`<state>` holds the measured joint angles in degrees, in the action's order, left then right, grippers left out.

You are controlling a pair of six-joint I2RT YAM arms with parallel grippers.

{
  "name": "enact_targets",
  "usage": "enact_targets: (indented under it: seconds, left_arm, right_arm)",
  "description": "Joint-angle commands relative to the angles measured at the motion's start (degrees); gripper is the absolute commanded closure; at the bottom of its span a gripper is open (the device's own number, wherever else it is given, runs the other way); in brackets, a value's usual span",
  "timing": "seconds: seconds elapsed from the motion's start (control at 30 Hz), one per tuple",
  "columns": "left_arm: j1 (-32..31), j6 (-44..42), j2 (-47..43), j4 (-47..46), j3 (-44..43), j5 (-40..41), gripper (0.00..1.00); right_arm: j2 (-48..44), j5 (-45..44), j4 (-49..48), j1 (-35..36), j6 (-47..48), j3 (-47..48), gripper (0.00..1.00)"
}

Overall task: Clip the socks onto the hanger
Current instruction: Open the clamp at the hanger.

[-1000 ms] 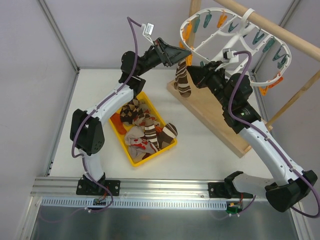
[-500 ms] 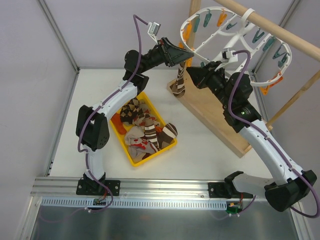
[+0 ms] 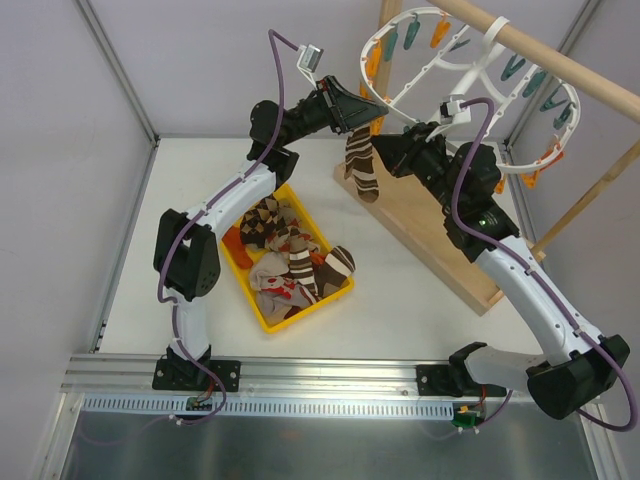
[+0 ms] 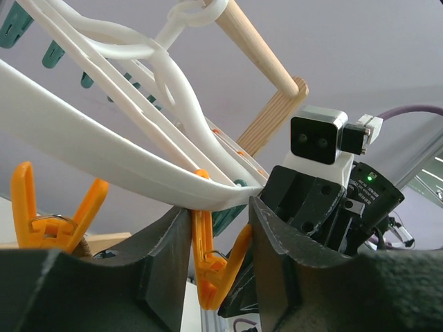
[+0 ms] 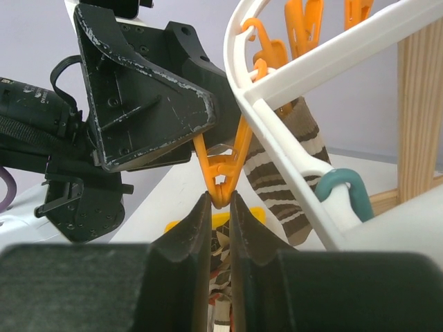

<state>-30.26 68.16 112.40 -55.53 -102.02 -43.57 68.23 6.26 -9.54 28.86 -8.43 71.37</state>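
Observation:
The white ring hanger (image 3: 366, 48) hangs from a wooden pole. My left gripper (image 3: 360, 108) is at its left rim. In the left wrist view its jaws (image 4: 218, 228) touch both handles of an orange clothespin (image 4: 211, 266) under the ring (image 4: 90, 149). My right gripper (image 3: 390, 150) sits just below. In the right wrist view its nearly shut fingertips (image 5: 220, 200) pinch the tip of that clothespin (image 5: 221, 173). A brown and cream striped sock (image 3: 361, 165) hangs beside it, behind the ring (image 5: 291, 180), under a neighbouring orange pin (image 4: 41, 218). More socks (image 3: 290, 255) lie in the tray.
The yellow tray (image 3: 243, 282) sits left of centre on the table. A wooden base board (image 3: 440, 240) runs diagonally under the hanger, with the pole (image 3: 560, 60) above. Several teal and orange pins hang round the ring. The two grippers are very close together.
My left arm partly closed its gripper at the ring's left rim. The hanging sock swung left and back. My right gripper stayed nearly still at the pin.

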Motion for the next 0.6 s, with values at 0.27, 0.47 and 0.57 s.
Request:
enact_targets:
  seconds: [0.27, 0.47, 0.57]
  left_arm:
    - [0.29, -2.6, -1.13, -4.68, 0.06, -3.1, 0.49]
    - [0.29, -2.24, -0.43, -4.15, -0.46, -4.33, 0.47]
    - [0.29, -2.42, -0.25, -4.06, -0.46, -4.77, 0.47]
  right_arm:
    - [0.06, 2.0, -0.74, -1.0, -0.45, 2.8, 0.99]
    - [1.03, 3.58, 0.04, -1.18, -0.37, 3.68, 0.99]
    - [1.38, 3.76, 0.49, -1.18, -0.36, 4.3, 0.99]
